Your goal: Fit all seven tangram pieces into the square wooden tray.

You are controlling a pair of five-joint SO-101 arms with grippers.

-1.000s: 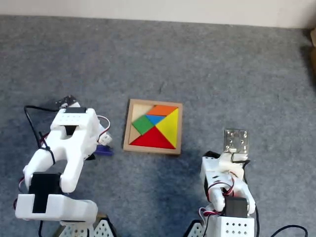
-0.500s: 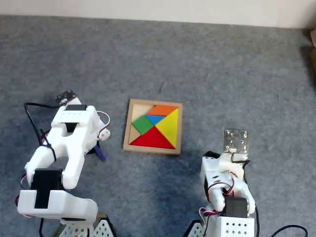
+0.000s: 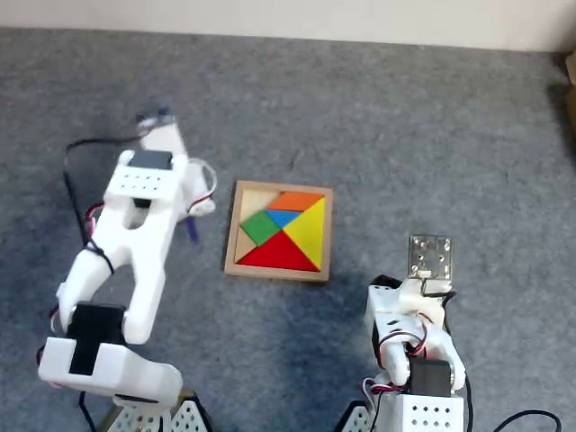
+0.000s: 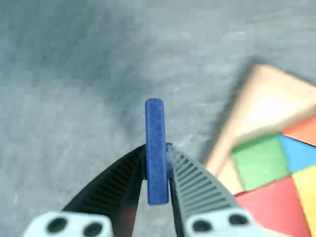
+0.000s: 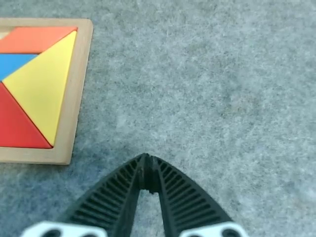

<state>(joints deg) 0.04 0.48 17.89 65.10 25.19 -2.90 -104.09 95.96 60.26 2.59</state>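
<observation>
1. The square wooden tray [image 3: 232,261] lies flat near the middle of the grey surface [image 3: 405,117], well away from every edge.
2. Five pieces lie flat in the tray:
   - a large red triangle [image 3: 277,255] along the tray's near side
   - a large yellow triangle [image 3: 310,229] along its right side
   - an orange piece [image 3: 297,200] at its far side
   - a small light blue triangle [image 3: 283,217] just below the orange one
   - a green square [image 3: 260,226] touching the red and light blue pieces
3. A strip of bare wood shows in the tray along its left side, beside the green square.
4. The left arm [image 3: 135,243] stretches over the left part of the surface, just beside the tray's left side.
5. The left claw [image 4: 157,147] is clamped on a dark blue piece [image 4: 155,123]. The piece stands on edge between the two fingers, and its end sticks out past the fingertips.
6. In the high view the dark blue piece [image 3: 191,229] shows as a thin sliver between the left arm and the tray's left side, outside the tray.
7. In the left wrist view the tray's corner [image 4: 256,94] with the green square [image 4: 259,160] lies near the held piece.
8. The right arm [image 3: 414,342] sits folded at the near edge of the surface, toward the right corner.
9. The right claw [image 5: 147,170] is closed, its fingertips meeting with nothing between them. It is over bare surface near a corner of the tray [image 5: 81,89].
</observation>
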